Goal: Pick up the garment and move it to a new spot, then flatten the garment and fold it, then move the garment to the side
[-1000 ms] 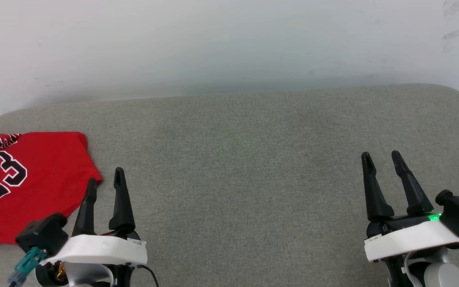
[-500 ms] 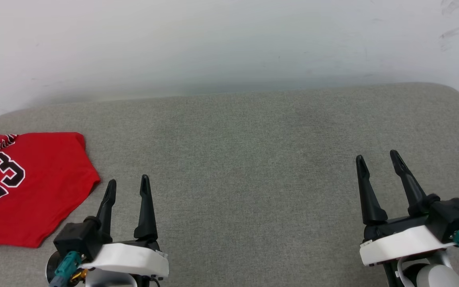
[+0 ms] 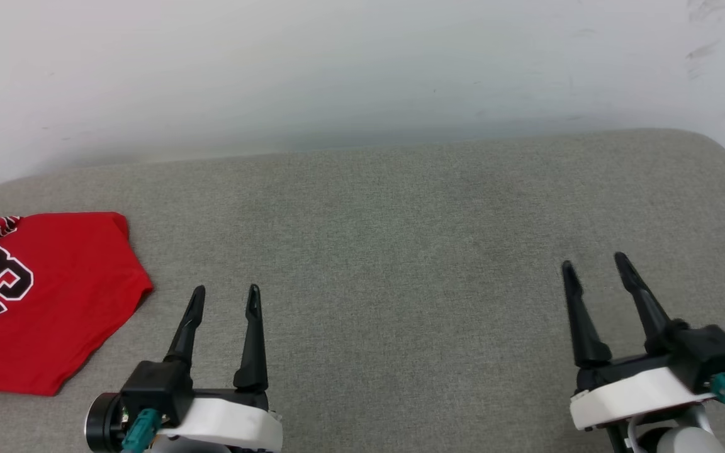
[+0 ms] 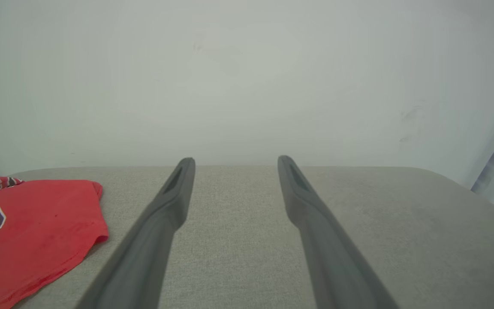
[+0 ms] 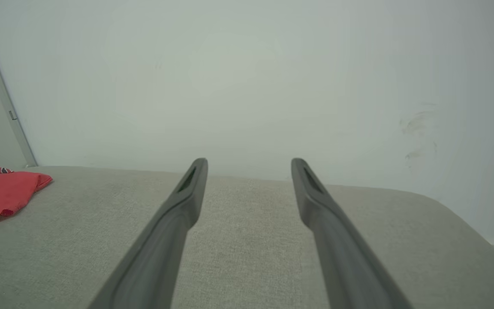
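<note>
At the far left of the grey cushion (image 3: 400, 239), the red 23 jersey (image 3: 54, 302) lay folded; left gripper (image 3: 225, 290) and right gripper (image 3: 594, 262) sat spread, empty; a careless left sweep could probably ruck that fold.

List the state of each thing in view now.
Jersey: lying flat at the left end of the grey cushion, number side up, not held.
Left gripper: open, empty, just right of the jersey, not touching it.
Right gripper: open, empty, at the cushion's right side.
</note>
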You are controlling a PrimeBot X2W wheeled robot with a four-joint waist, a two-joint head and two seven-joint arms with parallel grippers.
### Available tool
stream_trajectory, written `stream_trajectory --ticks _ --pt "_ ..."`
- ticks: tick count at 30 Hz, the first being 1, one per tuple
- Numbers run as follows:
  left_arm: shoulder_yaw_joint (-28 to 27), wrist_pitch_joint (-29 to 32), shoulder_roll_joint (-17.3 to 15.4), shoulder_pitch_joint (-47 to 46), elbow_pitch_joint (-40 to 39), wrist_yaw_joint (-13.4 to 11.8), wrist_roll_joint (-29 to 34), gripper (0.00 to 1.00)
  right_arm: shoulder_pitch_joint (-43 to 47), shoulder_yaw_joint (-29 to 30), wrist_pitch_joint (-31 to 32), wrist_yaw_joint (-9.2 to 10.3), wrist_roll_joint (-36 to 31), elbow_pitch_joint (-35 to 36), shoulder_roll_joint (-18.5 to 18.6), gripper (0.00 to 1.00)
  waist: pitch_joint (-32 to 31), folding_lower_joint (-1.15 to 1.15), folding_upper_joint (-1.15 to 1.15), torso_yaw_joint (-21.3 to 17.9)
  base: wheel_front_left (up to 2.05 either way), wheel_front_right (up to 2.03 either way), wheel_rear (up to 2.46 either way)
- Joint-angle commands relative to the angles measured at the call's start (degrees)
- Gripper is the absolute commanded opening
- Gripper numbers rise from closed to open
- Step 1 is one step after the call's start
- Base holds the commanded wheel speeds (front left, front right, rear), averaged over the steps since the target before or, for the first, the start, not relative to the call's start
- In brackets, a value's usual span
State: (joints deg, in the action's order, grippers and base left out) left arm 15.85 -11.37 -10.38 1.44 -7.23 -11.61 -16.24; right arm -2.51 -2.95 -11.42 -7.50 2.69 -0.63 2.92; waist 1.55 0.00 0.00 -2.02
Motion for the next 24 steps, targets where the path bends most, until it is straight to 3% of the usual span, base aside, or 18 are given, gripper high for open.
stream_trajectory --ticks 1,3,10,13,18,24 --pt "-0.30 -0.56 0.25 0.32 -0.61 0.16 0.50 1.00 0.44 0.65 -0.44 0.02 2.31 -0.24 -0.04 1.00 0.03 0.00 0.00 -0.04 0.00 0.00 0.00" --pt "-1.89 -0.72 1.72 0.76 -1.04 1.00 -0.79 1.00 0.20 0.86 -0.74 0.02 4.67 -0.24 -0.05 1.00 0.12 0.00 0.00 -0.05 0.00 0.00 0.00" --pt "-7.25 -1.63 4.89 2.41 -0.31 10.94 0.11 1.00 0.26 1.43 -1.49 0.02 6.99 -1.18 -0.05 1.00 0.36 0.00 0.00 -0.22 0.00 0.00 0.00" --pt "-9.50 -1.92 6.04 3.04 0.69 13.86 1.46 1.00 0.23 1.48 -1.87 0.02 7.05 -1.60 -0.05 1.00 0.51 0.00 0.00 -0.33 0.00 0.00 0.00" --pt "-11.59 -2.51 7.07 3.47 1.59 16.60 4.21 1.00 0.06 1.18 -2.47 0.02 6.22 -1.88 -0.06 1.00 0.84 0.00 0.00 -0.51 0.00 0.00 0.00" --pt "-12.67 -3.09 7.45 3.55 2.29 17.69 7.01 1.00 0.09 0.77 -3.03 0.02 4.47 -1.81 -0.07 1.00 1.21 0.00 0.00 -0.60 0.00 0.00 0.00"
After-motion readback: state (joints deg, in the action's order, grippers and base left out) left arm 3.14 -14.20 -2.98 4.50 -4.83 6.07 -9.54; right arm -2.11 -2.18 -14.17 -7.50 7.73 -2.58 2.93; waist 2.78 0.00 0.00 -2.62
